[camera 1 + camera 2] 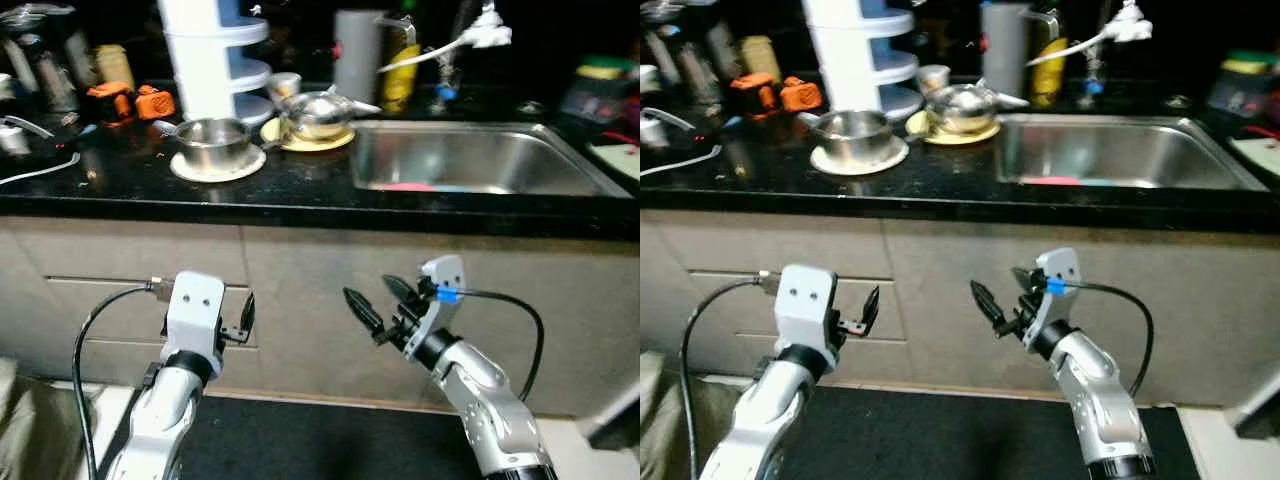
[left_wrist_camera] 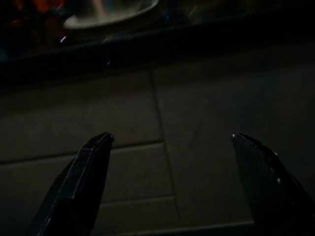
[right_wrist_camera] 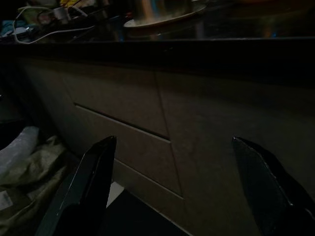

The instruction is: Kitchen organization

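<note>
In the left eye view, the left tool (image 1: 245,318) hangs low in front of the beige cabinet fronts (image 1: 300,300), holding nothing; how far its fingers are spread cannot be judged here. The right tool (image 1: 380,300) sits beside it, its two black fingers parted and empty. Above both tools runs the black table (image 1: 300,185). Up and ahead of the left tool stands a steel pot (image 1: 212,140) on a white plate (image 1: 218,166), and just to the right of that a lidded steel pot (image 1: 318,115) rests on a yellow plate (image 1: 308,140). Behind them rises a white tiered rack (image 1: 215,55), with orange items (image 1: 130,100) off to the left. Above the right tool lies the steel sink (image 1: 470,160), with a grey canister (image 1: 358,55) and a yellow bottle (image 1: 402,70) at its back edge. The right eye view gives the same layout, with the left tool (image 1: 868,312) and right tool (image 1: 1002,300) below the table edge. In the dim left wrist view, the two black fingertips (image 2: 93,152) stand wide apart and released, facing the cabinet, with the white plate (image 2: 108,14) beyond them. In the right wrist view, the fingertips (image 3: 101,157) are likewise spread and empty, pointing at the cabinet drawer line (image 3: 123,125); a crumpled bag (image 3: 29,167) lies on the floor near one finger.
</note>
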